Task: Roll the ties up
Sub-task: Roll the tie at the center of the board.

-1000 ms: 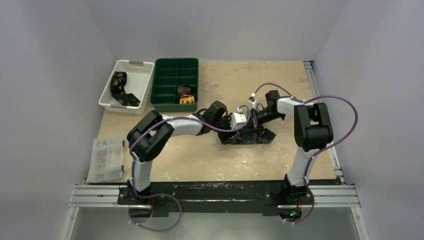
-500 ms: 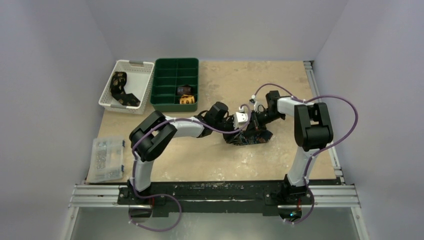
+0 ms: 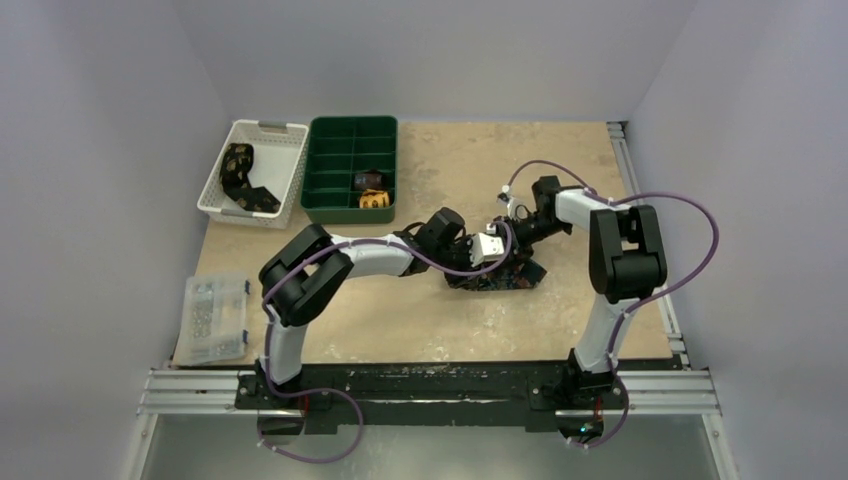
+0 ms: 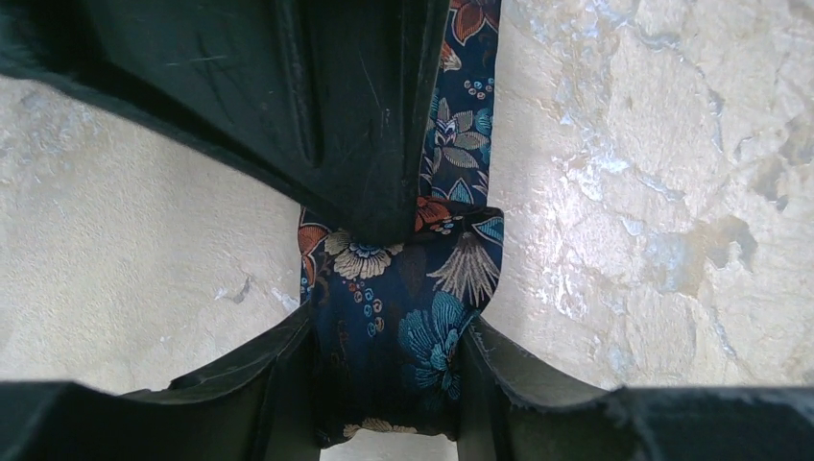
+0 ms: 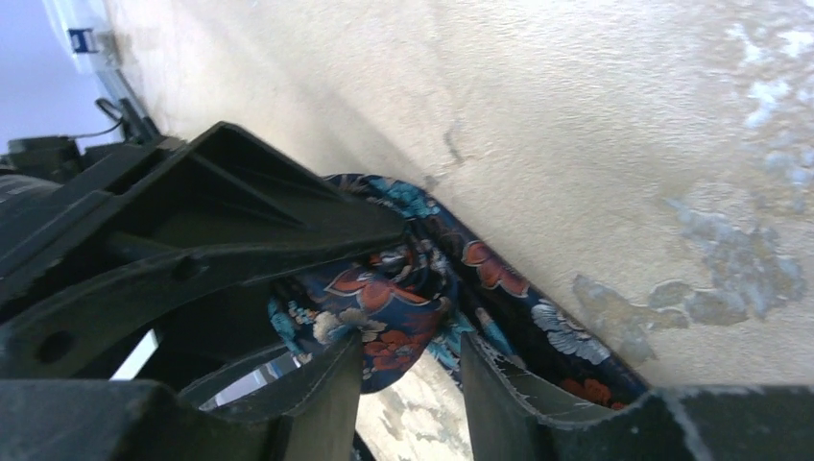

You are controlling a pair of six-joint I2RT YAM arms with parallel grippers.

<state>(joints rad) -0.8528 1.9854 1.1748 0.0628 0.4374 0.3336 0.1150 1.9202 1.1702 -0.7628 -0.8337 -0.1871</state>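
Inward: both arms [image 3: 370,252] low over navy tie [image 3: 500,280].

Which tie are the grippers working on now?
The navy floral tie, the only one out on the table; the black-and-gold one lies in the white basket, two rolled ones in the green tray.

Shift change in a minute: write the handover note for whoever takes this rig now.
Left hand: closed on the part-rolled navy floral tie, mid-table.
Right hand: open, tips at the same tie's bundle.
Done: a brown rolled tie and a yellow rolled tie sit in the green divided tray.
Left: finish rolling the navy tie, probably tray it, then do the black-and-gold tie lying loose in the white basket.
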